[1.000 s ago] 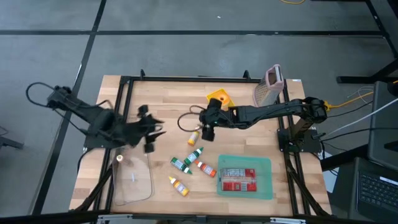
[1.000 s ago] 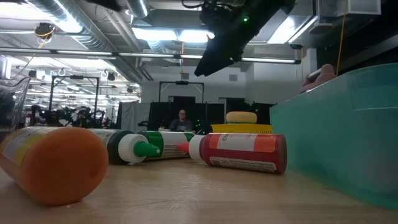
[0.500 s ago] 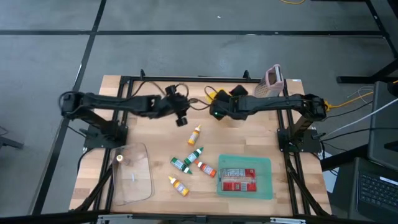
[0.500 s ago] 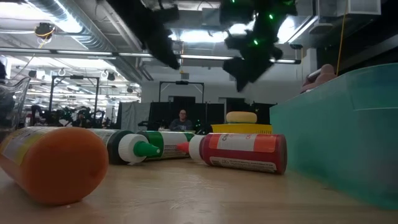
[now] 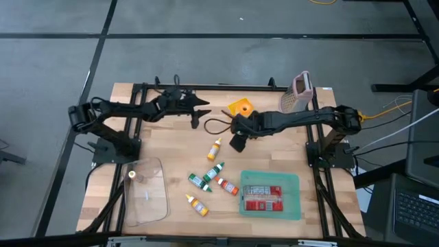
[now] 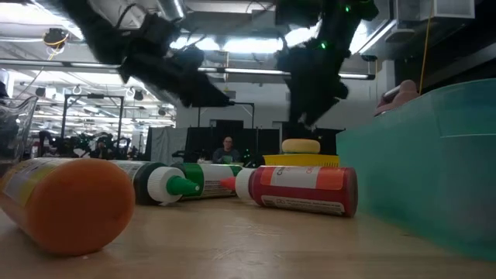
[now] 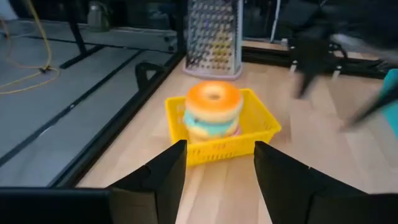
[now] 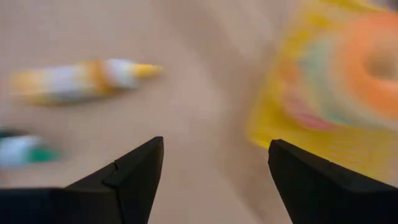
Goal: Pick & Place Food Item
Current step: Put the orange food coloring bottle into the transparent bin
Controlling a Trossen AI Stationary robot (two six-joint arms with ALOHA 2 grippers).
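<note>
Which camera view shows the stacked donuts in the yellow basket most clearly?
The left wrist view: the donuts sit centred and sharp inside the yellow basket. The right wrist view shows them blurred, the high view only as a tiny orange spot, the low view partly, behind bottles.

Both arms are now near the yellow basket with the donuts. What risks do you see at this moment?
1. The left gripper and the right gripper, both open and empty, are near the same yellow basket; the arms might collide.
2. The donuts are stacked, so a grip on the top one could topple the stack.
3. A black cable lies beside the right gripper and could snag.
</note>
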